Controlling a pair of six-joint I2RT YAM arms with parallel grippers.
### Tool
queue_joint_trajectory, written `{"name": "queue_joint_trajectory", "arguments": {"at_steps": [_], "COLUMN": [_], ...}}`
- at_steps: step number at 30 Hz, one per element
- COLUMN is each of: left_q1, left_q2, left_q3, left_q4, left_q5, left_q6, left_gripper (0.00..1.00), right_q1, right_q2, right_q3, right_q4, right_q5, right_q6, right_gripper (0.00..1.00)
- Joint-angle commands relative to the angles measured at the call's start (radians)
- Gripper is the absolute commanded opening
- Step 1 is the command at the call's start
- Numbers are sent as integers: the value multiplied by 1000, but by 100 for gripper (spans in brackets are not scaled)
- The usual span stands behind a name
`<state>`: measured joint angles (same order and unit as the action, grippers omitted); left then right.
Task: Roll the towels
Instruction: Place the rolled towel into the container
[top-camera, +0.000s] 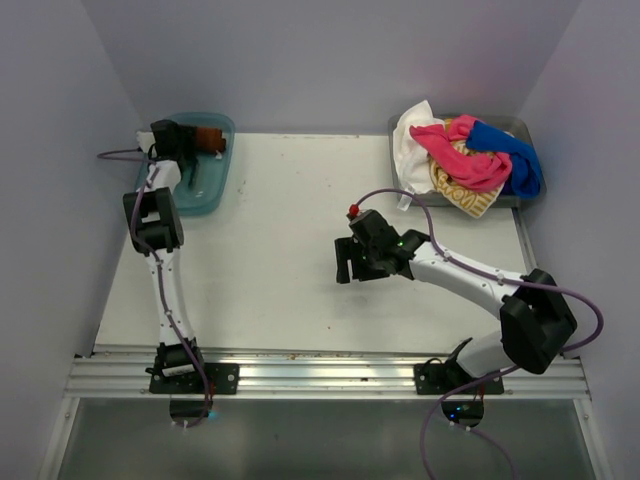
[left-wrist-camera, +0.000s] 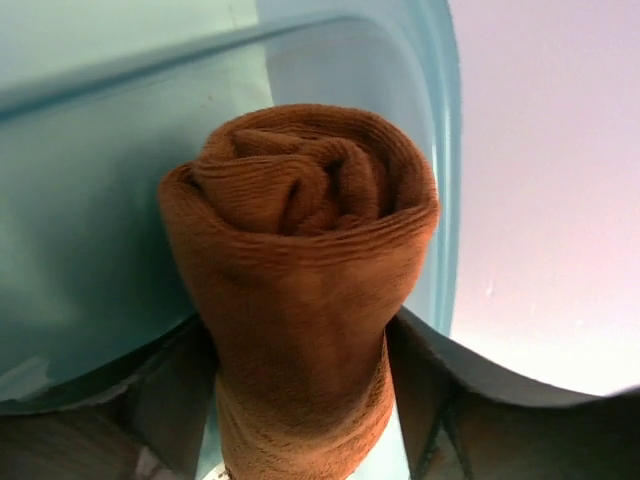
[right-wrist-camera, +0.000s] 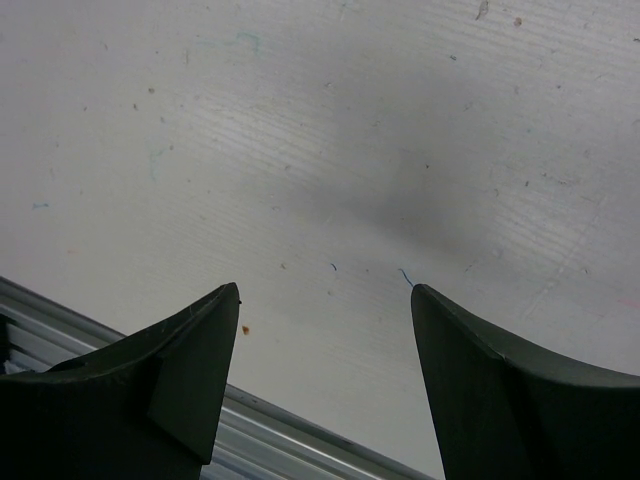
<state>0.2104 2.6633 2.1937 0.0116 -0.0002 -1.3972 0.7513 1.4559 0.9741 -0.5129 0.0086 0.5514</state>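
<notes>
Top external view showed the tabletop (top-camera: 290, 240) closed in by walls on its left, far and right edges, with an aluminium rail (top-camera: 320, 375) along the near edge. The widest open stretch lay between the two arms.

The right gripper (top-camera: 352, 268) hovered over mid-table, right of centre. Its jaws were spread wide and held nothing. The right wrist view showed only scuffed surface between them.

A teal tray (top-camera: 215, 185) sat at the far left corner. The left gripper (top-camera: 203, 140) reached into it at the far end. The rolled rust-brown towel (top-camera: 210, 136) stood between its fingers (left-wrist-camera: 165, 400), close to the tray wall. Clamped or released could not be told.

A grey tray (top-camera: 515, 124) at the far right corner held a loose heap: the white towel (top-camera: 412, 150), the pink towel (top-camera: 460, 160), the blue towel (top-camera: 515, 160) and the striped towel (top-camera: 465, 195).
</notes>
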Motion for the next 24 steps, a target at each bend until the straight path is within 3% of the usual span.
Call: {"name": "queue_joint_trajectory", "arguments": {"at_steps": [1, 11, 24], "left_q1": [4, 4, 1], "left_q2": [-31, -178, -362], "left_q3": [-55, -134, -233], "left_q4": [-79, -90, -125], "left_q5": [20, 5, -33], "left_q6": [40, 93, 171], "left_gripper": [72, 98, 100], "right_q1": [-4, -4, -3], "right_q2": [-52, -106, -242], "right_q3": [-8, -28, -74], "right_q4": [16, 13, -13], "right_q5": [2, 19, 56], "right_q6": [13, 19, 33], "right_gripper": [73, 73, 73]}}
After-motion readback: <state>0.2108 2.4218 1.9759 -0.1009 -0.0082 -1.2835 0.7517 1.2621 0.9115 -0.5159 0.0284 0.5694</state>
